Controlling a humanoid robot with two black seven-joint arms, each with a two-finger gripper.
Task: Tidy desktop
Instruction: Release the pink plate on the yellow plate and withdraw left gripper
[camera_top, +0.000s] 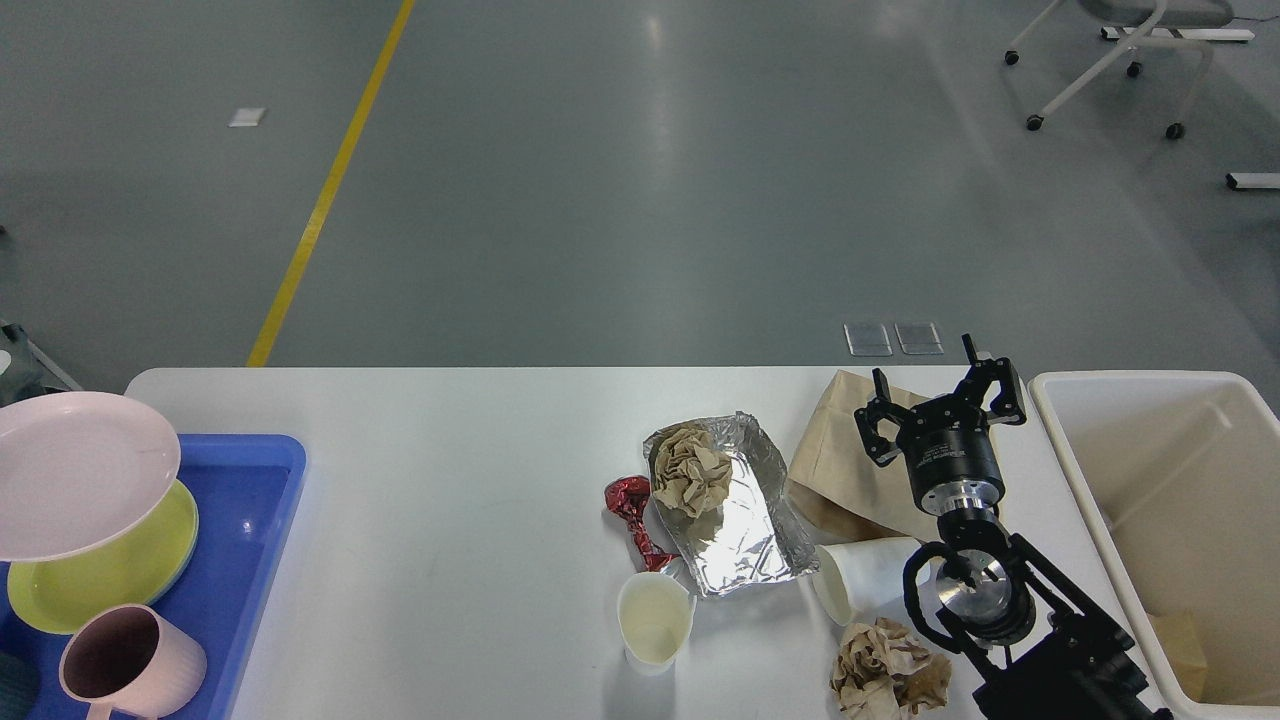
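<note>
The white desktop (450, 520) fills the lower part of the head view. A pink plate (75, 472) hangs over the yellow plate (110, 575) in the blue tray (250, 520) at the left edge. My left gripper is out of view past the left edge. My right gripper (940, 398) is open and empty, raised over the brown paper bag (840, 470) at the right. A foil sheet (745, 520) holds a crumpled brown paper ball (690, 467).
A red wrapper (632, 515), an upright cream cup (655, 620), a tipped white paper cup (865, 578) and another crumpled paper (885, 680) lie at the front. A pink mug (130, 665) stands in the tray. A cream bin (1170, 520) stands right.
</note>
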